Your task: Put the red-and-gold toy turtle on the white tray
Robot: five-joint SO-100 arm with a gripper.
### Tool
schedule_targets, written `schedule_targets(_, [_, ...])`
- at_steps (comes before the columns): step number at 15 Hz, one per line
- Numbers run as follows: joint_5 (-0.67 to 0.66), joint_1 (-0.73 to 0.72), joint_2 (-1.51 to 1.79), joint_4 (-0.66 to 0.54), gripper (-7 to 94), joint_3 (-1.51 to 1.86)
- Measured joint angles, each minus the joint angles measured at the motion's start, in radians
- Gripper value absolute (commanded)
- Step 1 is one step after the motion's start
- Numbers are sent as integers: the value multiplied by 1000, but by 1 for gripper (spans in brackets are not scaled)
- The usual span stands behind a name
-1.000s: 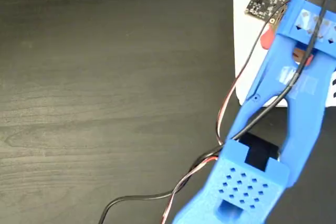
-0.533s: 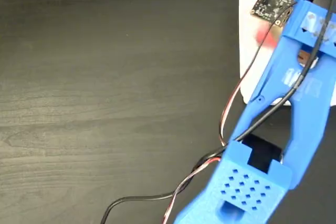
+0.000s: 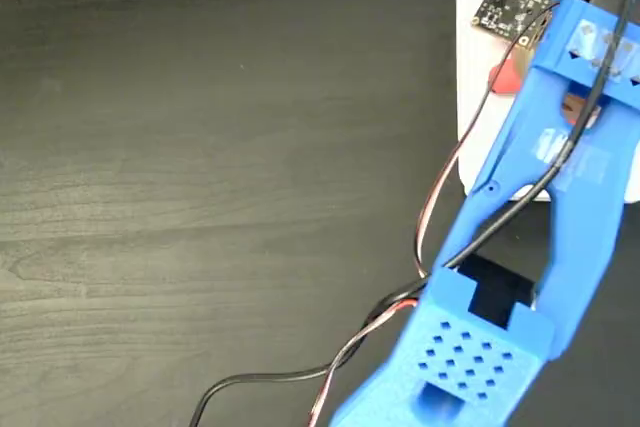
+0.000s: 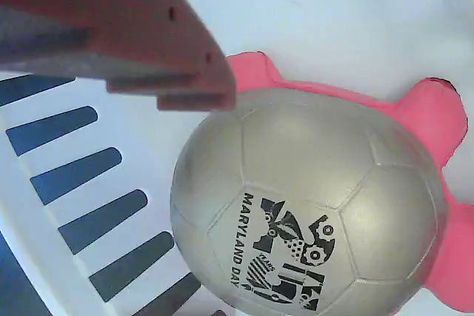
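Wrist view: turtle point(image 4: 311, 205) sits on the white tray point(image 4: 333, 20), gold shell up with black "MARYLAND DAY" print, navy stripes point(image 4: 81, 183) at left, 1 red finger point(image 4: 111, 27) above its upper-left edge.

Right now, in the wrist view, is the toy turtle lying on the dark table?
No: the red-and-gold toy turtle lies on the white tray, beside its navy edge stripes.

Even, soft light in both views; the wrist view's near finger point(image 4: 126, 27) is blurred.
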Motion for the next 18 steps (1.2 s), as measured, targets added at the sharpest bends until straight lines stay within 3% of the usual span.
schedule_targets(5, [-9,-9,41,-46,0,75])
schedule_targets(9, [37,-95,242,-252,0,199])
schedule_targets(12, [104,-212,489,-407,0,353])
schedule_targets(18, [129,-604,1045,-729,0,983])
